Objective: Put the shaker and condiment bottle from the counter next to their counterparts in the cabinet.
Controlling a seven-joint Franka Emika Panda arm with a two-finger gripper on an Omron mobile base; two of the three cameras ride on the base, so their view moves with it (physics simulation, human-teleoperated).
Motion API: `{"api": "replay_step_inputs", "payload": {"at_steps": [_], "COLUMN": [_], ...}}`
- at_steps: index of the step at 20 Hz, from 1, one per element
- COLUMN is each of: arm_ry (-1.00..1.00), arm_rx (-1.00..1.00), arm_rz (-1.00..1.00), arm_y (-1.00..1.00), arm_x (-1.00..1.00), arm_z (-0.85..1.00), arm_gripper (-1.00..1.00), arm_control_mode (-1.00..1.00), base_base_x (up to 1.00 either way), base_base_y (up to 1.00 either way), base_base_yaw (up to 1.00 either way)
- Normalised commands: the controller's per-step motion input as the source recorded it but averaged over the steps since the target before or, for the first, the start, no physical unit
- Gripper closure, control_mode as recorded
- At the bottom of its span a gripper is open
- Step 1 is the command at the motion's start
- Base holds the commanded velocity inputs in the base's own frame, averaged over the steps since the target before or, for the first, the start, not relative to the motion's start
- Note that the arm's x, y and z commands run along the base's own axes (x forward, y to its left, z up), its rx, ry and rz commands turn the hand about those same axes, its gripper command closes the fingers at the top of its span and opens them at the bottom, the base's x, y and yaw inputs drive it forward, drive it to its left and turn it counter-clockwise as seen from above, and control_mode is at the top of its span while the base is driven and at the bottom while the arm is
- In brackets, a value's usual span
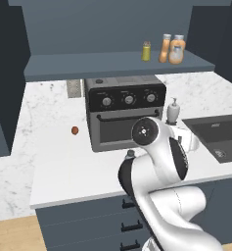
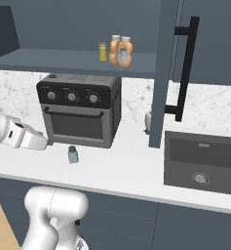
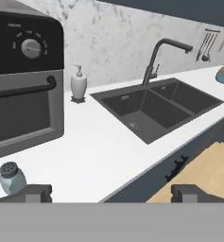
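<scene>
We found the shaker standing on the worktop just before the toaster oven — small, light, likely slick — best pinched around its body below the cap, our hand wide open, holding nothing.

No text, label, brand or number is legible on anything here.
</scene>
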Motion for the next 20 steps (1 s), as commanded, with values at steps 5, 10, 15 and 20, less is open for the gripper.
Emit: {"api": "replay_step_inputs", "payload": {"at_steps": [5,10,15,20], "arm_ry": [0.0,0.0,0.0,0.0], "arm_rx": [0.0,0.0,0.01,0.0], "arm_rz": [0.0,0.0,0.0,0.0], "arm_y": [0.11,0.05,0.0,0.1], "arm_x": [0.0,0.04,0.14,0.17], "arm_z": [-0.64,-0.41,-0.26,-0.35], "arm_gripper": [-1.0,-1.0,-1.0,-1.0], "arm_control_mode": [-1.0,-1.0,-1.0,-1.0], "base_base_x": [0.0,0.0,0.0,0.0], "base_base_y": [0.0,0.0,0.0,0.0], "base_base_yaw": [0.0,0.0,0.0,0.0]}}
